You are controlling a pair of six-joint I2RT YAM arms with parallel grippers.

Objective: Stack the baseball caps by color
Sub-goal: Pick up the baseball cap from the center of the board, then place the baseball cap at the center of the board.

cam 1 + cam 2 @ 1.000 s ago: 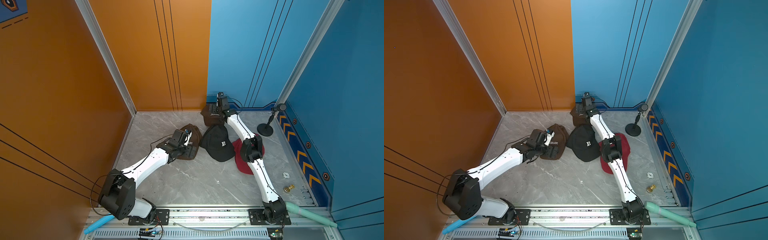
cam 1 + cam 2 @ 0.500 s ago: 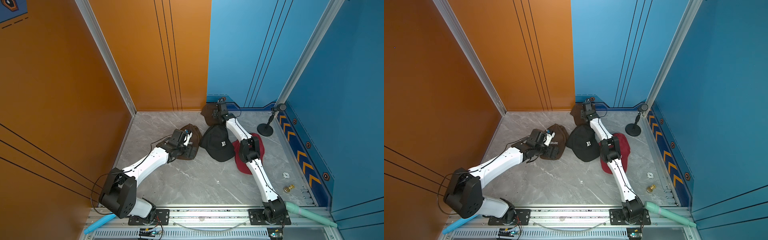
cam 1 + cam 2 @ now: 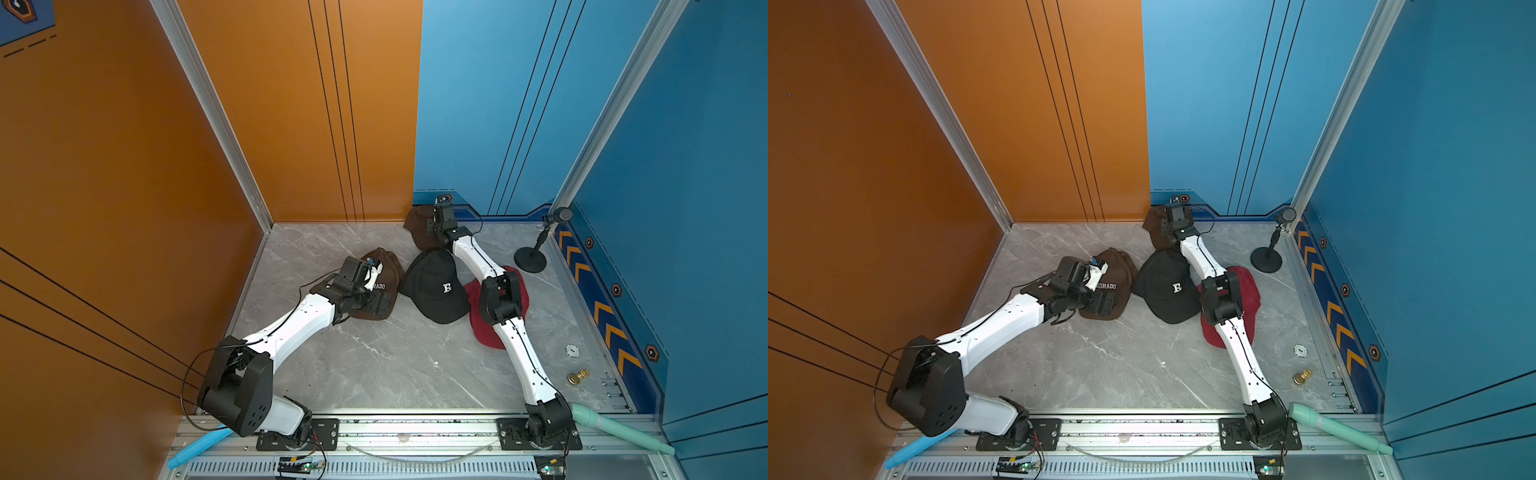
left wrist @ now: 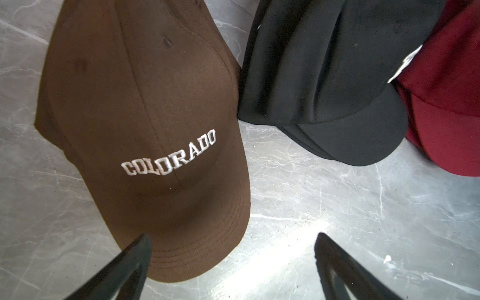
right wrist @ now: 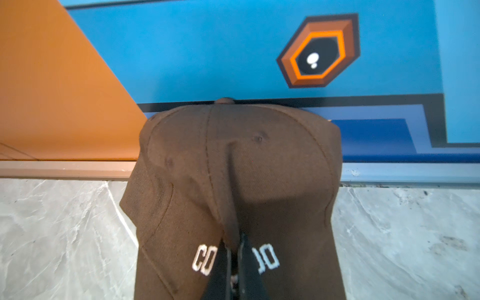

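A dark brown baseball cap [image 5: 272,168] lies by the back wall in both top views [image 3: 417,226] [image 3: 1152,226]. My right gripper [image 5: 233,249] is shut on it and pinches a fold of its front fabric through the white lettering. Another brown cap marked COLORADO [image 4: 145,117] [image 3: 384,276] lies left of centre. My left gripper [image 4: 233,236] hangs open above it, one finger over its brim and one over the floor. Beside it lie a black cap with a white R [image 3: 436,291] [image 4: 324,78] and a red cap [image 3: 484,332] [image 4: 446,104], which is partly under my right arm.
A black round-based microphone stand [image 3: 530,259] is at the back right. A small brass piece [image 3: 577,376] and a white disc [image 3: 572,351] lie near the right wall. The orange and blue walls stand right behind the far brown cap.
My right gripper has gone from open to shut on the far brown cap's front, and its wrist has dropped lower over the cap. The left arm has not moved.
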